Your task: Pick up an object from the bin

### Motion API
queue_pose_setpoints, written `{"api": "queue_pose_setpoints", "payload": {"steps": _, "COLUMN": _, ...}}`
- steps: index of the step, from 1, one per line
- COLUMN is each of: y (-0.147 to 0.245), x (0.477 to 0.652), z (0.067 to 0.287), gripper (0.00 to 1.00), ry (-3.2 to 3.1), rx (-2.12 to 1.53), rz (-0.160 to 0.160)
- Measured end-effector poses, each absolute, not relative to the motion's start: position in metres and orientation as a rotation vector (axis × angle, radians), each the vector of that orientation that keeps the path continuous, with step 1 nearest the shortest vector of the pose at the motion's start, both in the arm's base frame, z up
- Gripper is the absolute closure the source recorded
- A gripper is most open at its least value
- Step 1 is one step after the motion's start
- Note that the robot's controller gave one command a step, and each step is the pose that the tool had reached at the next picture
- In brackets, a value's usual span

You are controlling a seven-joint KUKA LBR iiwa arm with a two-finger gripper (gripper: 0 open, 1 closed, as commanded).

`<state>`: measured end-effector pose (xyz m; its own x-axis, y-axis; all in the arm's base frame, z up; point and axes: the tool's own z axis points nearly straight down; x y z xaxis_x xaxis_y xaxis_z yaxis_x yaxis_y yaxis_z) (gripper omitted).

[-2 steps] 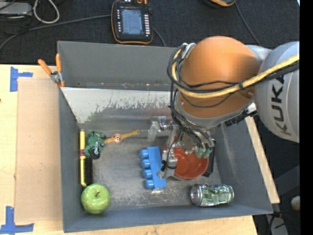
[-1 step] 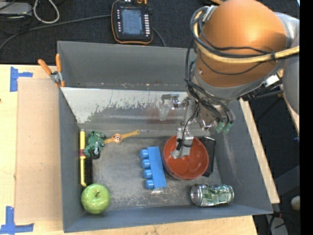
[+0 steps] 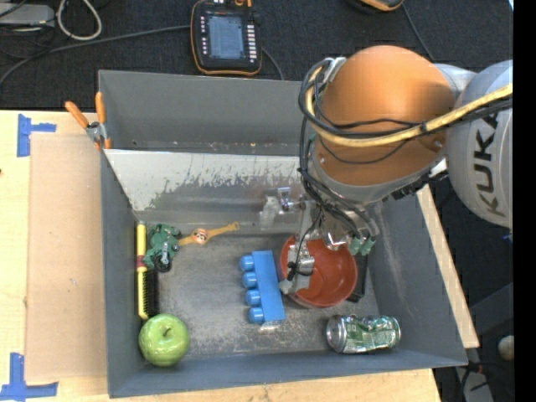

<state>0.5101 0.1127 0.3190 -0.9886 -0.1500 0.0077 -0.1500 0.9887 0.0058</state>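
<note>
The gripper (image 3: 314, 258) is low in the bin, its tip at the left rim of a red bowl (image 3: 332, 285). Its own linkage and the orange wrist cover (image 3: 381, 107) hide the rest, so I cannot tell whether it is open or closed, or whether the rim is caught in it. The bowl is the likeliest target, sitting directly under and just right of the tip. The main risk I see is a thin, curved rim pinched at one side: the bowl could tilt or slip out on the lift, or be pushed flat instead of gripped. Just left of the tip, almost touching the bowl, lies a blue studded block (image 3: 261, 287). A closing or sideways move could knock it or trap it against the bowl. In front of the tip, near the bowl, a crushed can (image 3: 363, 333) could roll if the bowl slides toward it. The bin's right wall (image 3: 419, 266) slopes close beside the bowl, leaving the wrist little room there. Behind the tip the floor is mostly bare. Far left, well apart, are a green apple (image 3: 164, 339), a yellow-and-black brush (image 3: 144, 276) and a small green toy (image 3: 161, 248). Straight up looks the clearest way out.
</note>
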Motion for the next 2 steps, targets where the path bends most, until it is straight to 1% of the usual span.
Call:
{"api": "queue_pose_setpoints", "payload": {"steps": 1, "y": 0.115, "x": 0.511, "z": 0.375, "gripper": 0.0, "ry": -3.126, "rx": 0.257, "rz": -0.008}}
{"api": "queue_pose_setpoints", "payload": {"steps": 2, "y": 0.118, "x": 0.499, "z": 0.321, "gripper": 0.0, "ry": -3.111, "rx": 0.378, "rz": -0.009}}
